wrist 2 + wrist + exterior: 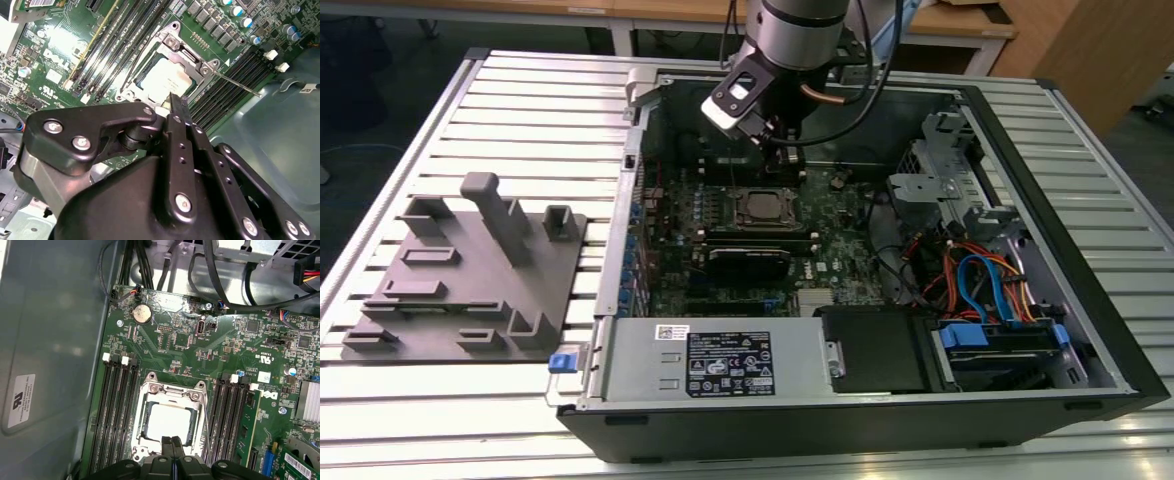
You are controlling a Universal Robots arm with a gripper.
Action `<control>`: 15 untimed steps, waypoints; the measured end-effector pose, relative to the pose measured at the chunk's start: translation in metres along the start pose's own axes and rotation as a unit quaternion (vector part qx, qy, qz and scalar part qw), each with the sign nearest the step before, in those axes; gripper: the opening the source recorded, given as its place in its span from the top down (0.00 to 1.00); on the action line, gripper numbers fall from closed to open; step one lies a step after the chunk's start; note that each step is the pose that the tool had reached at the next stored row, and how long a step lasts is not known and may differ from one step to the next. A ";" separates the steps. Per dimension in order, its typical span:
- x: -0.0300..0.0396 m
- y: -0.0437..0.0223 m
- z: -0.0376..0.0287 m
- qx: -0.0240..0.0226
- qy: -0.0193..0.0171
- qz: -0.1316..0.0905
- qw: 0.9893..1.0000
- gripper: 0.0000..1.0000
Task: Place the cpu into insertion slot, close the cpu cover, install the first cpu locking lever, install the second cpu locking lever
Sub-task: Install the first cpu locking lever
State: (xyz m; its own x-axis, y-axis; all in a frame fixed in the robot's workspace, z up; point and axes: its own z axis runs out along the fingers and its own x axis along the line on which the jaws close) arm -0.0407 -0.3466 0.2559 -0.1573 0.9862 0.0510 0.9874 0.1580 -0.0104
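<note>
claw (pixel 172 441) (tips together) hovers over seated cpu (pixel 169 421)

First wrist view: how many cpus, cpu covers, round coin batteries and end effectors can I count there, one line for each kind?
cpu: 1
cpu cover: 1
coin battery: 1
end effector: 1
Total: 4
</note>
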 end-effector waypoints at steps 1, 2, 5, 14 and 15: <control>0.0000 0.0000 0.0000 0.000 0.000 0.000 1.000 0.90; 0.0000 0.0000 -0.0001 0.000 0.000 0.000 1.000 0.90; 0.0000 0.0000 -0.0001 0.000 0.000 -0.001 1.000 0.90; 0.0000 0.0000 -0.0001 0.003 -0.001 -0.054 0.999 0.90; 0.0000 0.0000 -0.0001 0.003 -0.001 -0.062 0.998 0.90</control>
State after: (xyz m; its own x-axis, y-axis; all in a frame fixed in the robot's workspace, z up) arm -0.0407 -0.3466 0.2560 -0.2774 0.9594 0.0509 0.9604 0.2783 -0.0104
